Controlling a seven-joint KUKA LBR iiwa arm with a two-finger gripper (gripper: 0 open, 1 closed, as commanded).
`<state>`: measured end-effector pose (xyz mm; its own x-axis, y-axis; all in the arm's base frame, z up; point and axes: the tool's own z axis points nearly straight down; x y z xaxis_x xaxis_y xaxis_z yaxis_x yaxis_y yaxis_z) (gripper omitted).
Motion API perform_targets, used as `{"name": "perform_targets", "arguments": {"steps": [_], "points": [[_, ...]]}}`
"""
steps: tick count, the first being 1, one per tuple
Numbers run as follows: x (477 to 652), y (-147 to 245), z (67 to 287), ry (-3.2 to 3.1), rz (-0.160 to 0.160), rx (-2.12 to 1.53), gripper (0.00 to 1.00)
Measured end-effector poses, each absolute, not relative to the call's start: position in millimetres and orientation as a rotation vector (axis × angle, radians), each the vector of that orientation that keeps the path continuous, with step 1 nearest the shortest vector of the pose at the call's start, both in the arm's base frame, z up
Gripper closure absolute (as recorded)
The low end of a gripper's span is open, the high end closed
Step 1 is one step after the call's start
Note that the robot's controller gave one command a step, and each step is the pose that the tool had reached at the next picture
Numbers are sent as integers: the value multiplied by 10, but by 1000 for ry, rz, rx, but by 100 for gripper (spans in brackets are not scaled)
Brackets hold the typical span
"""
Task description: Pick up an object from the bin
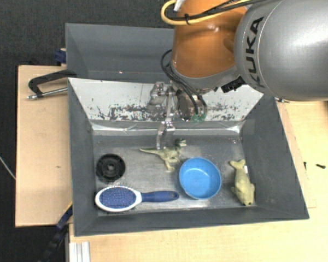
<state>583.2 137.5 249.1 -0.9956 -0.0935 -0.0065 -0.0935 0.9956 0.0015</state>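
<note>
The back corners of the bin [116,144] lie bare; toy dinosaur [168,155], blue bowl [199,178] and hairbrush [132,198] crowd the middle.

dark speckled floor [22,15] spreads across the top and down the left, flat and matte. the grey metal bin [79,162] sits in the middle, and light catches its sloped back wall [115,94], bright and scuffed. a thin pale wire [1,160] crosses the floor at left.

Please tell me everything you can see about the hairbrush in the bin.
The hairbrush looks plastic: white oval head with a blue bristle pad, dark blue handle. It lies flat, bristles up, at the bin's front left, handle pointing right toward the blue bowl; whether they touch is unclear.
</note>
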Motion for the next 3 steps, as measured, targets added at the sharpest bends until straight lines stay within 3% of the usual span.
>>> {"name": "perform_targets", "arguments": {"steps": [1,2,3], "points": [[5837,751,732,3123,0,-369,0],[5847,773,777,3119,3,-370,100],[5785,607,2075,3072,-1,-588,100]]}}
